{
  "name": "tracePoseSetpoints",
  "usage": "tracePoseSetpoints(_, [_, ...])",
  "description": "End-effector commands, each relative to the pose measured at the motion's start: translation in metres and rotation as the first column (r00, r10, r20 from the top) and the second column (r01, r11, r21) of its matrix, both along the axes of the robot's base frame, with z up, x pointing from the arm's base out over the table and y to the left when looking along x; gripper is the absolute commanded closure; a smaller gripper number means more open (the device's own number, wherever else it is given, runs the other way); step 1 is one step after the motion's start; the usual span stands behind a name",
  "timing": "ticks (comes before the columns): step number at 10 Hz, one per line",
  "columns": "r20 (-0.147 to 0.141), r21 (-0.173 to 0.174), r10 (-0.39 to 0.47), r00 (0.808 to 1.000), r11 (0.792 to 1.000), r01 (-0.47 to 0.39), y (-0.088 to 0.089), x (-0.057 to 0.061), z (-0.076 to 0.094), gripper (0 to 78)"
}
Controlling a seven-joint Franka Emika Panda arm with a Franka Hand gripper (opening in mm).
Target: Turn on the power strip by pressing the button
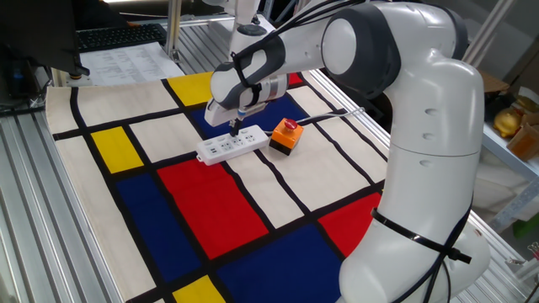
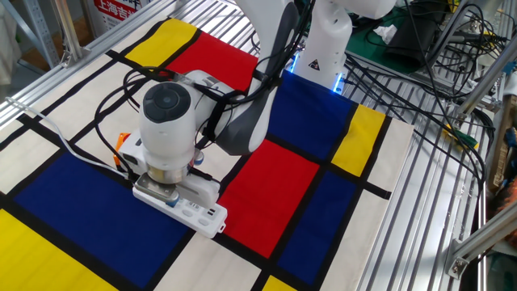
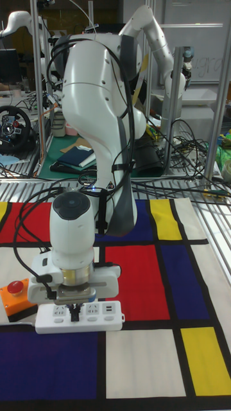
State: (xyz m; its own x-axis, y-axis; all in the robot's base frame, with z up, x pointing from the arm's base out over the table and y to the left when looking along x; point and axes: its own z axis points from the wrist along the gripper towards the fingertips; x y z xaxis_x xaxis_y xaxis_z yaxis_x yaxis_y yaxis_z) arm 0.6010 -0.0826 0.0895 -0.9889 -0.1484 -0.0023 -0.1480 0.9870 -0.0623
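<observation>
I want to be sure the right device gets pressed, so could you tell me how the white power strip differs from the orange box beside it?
The power strip is long, flat and white with a row of sockets; the orange box is short, blocky and orange over black. The box carries a raised red button on top; the strip shows none like it. The gripper is over the strip, not the box. Both lie on the colour-block mat.

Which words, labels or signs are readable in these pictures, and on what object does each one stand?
No text can be read with certainty.
Red-and-white sign, top edge of the other fixed view: characters, too blurred to read.
Warning triangle on the robot base: a symbol, no words.
Papers behind the mat: print too small.
Power strip: no readable label.
</observation>
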Motion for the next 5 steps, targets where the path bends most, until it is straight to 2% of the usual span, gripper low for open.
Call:
tracePoseSetpoints(1, [0.012, -0.002, -0.007, 1.0, 1.0, 0.007, 0.0008, -0.0006, -0.0004, 77.6])
tracePoseSetpoints(5, [0.011, -0.001, -0.008, 1.0, 1.0, 0.008, -0.0023, 0.0034, 0.0034, 77.6])
